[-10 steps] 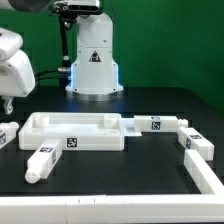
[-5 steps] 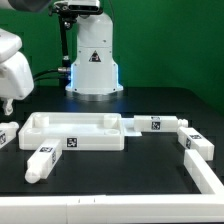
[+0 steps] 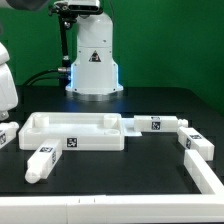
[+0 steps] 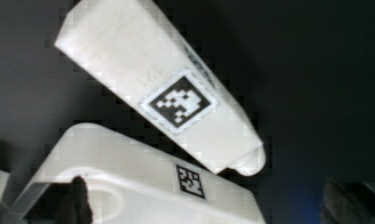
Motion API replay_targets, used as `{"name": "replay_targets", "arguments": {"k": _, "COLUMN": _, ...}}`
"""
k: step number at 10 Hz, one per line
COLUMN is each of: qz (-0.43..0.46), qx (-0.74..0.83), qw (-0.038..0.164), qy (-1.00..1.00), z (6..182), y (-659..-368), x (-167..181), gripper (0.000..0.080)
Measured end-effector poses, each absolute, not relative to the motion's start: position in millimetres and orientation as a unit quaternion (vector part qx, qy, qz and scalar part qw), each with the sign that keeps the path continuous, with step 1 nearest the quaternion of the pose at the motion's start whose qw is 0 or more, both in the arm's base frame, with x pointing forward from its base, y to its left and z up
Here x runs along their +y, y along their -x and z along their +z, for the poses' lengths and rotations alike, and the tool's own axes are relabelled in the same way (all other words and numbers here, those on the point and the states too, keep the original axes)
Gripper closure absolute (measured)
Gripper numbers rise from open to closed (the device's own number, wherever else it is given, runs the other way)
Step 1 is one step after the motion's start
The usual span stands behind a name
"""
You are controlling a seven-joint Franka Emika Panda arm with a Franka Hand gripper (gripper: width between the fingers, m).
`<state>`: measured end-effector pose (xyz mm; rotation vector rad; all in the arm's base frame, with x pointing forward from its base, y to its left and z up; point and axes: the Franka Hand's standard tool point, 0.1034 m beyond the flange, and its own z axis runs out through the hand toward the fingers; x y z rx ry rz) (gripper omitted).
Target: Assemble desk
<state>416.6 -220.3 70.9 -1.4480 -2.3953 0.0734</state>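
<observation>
The white rimmed tabletop (image 3: 75,130) lies flat on the black table. One leg (image 3: 40,161) lies in front of it, another (image 3: 7,135) at the exterior view's left edge, and two more (image 3: 155,124) (image 3: 196,142) to its right. My arm (image 3: 5,85) hangs at the left edge, above the parts. In the wrist view, my gripper (image 4: 205,205) is open, its dark fingertips (image 4: 59,200) wide apart. Below it are a tagged corner of the tabletop (image 4: 139,180) and a tagged leg (image 4: 157,85). Nothing is held.
The white robot base (image 3: 93,62) with a triangle mark stands behind the tabletop. A white angled rail (image 3: 207,172) lies at the exterior view's front right. A green wall closes the back.
My arm has shifted towards the exterior view's left, and less of it shows now. The parts on the table have not moved.
</observation>
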Motion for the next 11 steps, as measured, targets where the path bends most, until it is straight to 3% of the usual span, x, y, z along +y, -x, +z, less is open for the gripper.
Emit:
{"name": "replay_targets", "arguments": {"k": 2, "qz": 0.037, "qx": -0.799, "qw": 0.168, "qy": 0.576, "z": 71.0, "y": -416, "x": -220, "gripper": 0.0150}}
{"name": "replay_targets", "arguments": {"k": 4, "qz": 0.017, "qx": -0.700, "qw": 0.169, "qy": 0.694, "z": 78.5, "y": -408, "x": -219, "gripper": 0.0150}}
{"name": "replay_targets", "arguments": {"k": 6, "qz": 0.038, "qx": -0.558, "qw": 0.173, "qy": 0.811, "z": 74.7, "y": -404, "x": -208, "gripper": 0.0150}}
{"name": "replay_targets", "arguments": {"k": 7, "qz": 0.031, "qx": -0.558, "qw": 0.190, "qy": 0.807, "z": 74.1, "y": -403, "x": -208, "gripper": 0.0150}}
{"name": "replay_targets", "arguments": {"k": 10, "qz": 0.051, "qx": -0.462, "qw": 0.183, "qy": 0.867, "z": 73.5, "y": -404, "x": -207, "gripper": 0.0150}}
{"name": "replay_targets", "arguments": {"k": 11, "qz": 0.044, "qx": -0.375, "qw": 0.163, "qy": 0.911, "z": 75.7, "y": -405, "x": -203, "gripper": 0.0150}}
